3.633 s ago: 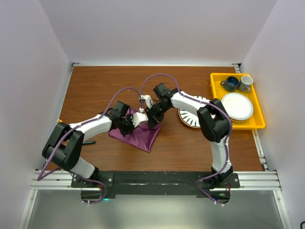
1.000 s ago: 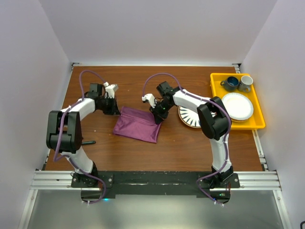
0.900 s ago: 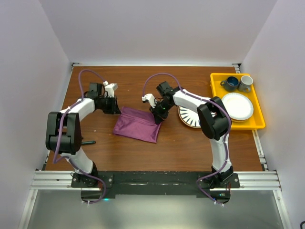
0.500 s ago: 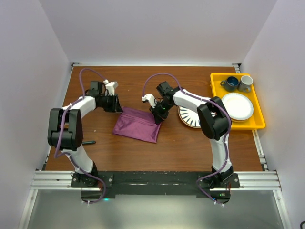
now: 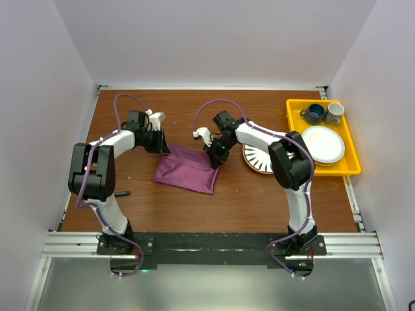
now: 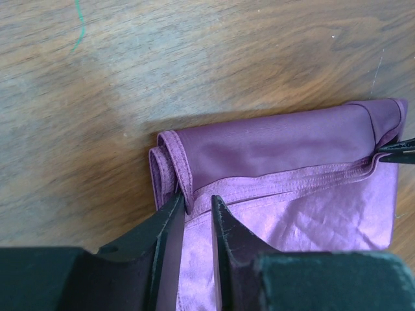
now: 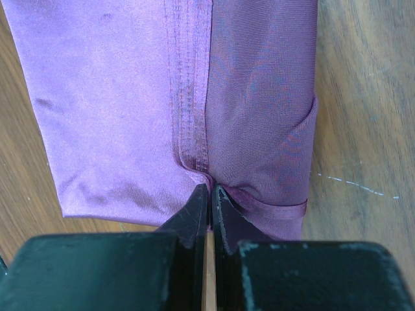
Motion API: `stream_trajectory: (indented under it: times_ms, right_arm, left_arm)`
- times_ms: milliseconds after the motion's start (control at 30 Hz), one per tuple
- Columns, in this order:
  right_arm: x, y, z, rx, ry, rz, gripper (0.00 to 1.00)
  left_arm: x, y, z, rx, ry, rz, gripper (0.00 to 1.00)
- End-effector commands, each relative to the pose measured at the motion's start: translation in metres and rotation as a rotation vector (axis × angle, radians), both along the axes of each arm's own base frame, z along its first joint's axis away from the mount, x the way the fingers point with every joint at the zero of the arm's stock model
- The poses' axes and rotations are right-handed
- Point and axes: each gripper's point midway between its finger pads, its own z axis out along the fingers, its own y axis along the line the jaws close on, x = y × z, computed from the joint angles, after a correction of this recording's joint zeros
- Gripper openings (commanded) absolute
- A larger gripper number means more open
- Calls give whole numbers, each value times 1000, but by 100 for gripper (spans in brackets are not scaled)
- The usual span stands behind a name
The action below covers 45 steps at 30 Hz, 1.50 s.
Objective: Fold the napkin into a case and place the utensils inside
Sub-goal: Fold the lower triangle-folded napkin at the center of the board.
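From above, we see the napkin (image 5: 187, 172) lying folded on the table (image 5: 259, 201), a slanted purple strip between the two arms. The left gripper (image 5: 160, 144) sits at its far left corner and the right gripper (image 5: 214, 159) at its far right corner. From this height we cannot tell how either pair of jaws stands. A striped plate (image 5: 258, 163) lies just right of the napkin, partly under the right arm. Well to the right is a yellow tray (image 5: 290, 120) holding a white plate (image 5: 322, 144), a dark cup (image 5: 316, 113) and a grey cup (image 5: 334, 113).

At the left wrist, the napkin (image 6: 285, 168) runs from mid-frame to the right over the table (image 6: 97, 97), its top layer folded down to a stitched hem. We see the left gripper (image 6: 194, 206) only a little way open. Its fingers (image 6: 167, 227) stand either side of the hem at the rolled left corner. We cannot tell whether they press the cloth. At the far right edge the right gripper (image 6: 397, 148) nips the hem, and the cloth puckers there.

At the right wrist, the right gripper (image 7: 209, 194) is closed tight with its tips together on the hem. The napkin (image 7: 130, 97) gathers into a small crease at them. A darker folded layer lies to the right of the hem and a paler one to the left, with the table (image 7: 363, 97) beyond.
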Motion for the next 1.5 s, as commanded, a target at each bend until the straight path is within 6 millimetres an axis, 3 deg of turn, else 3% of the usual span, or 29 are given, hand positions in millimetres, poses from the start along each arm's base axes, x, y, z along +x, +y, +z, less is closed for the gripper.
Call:
stream_trajectory:
  times_ms: [0,233,300,333,400,533,700,900,1133,1467]
  right_arm:
    - [-7,-11,-7,-51,18,6,0]
    - [-7,-10,-8,-47,22,6,0]
    - [-6,-10,-7,-46,20,5,0]
    - [-6,-9,-6,-44,18,3,0]
    - [-6,-9,-4,-40,17,4,0]
    - [-6,-5,9,-15,13,6,0]
    - [-9,-1,30,24,3,6,0]
    - [-18,-3,40,37,14,20,0]
    - [-24,-10,15,-1,41,27,0]
    - [-12,-19,-18,-74,9,-2,0]
  left_arm:
    - [16,-3,10,5,-49,10,27]
    - [18,2,4,32,-37,33,30]
    - [18,0,6,21,-36,30,22]
    - [18,-1,9,16,-42,25,9]
    - [16,-3,16,1,-43,14,0]
    - [3,-5,35,-12,-58,-13,0]
    - [-23,-3,37,-4,-1,-27,0]
    - [-38,4,34,34,36,-34,0]
    - [-47,10,7,68,107,-9,0]
    - [-60,18,-38,113,211,-9,0]
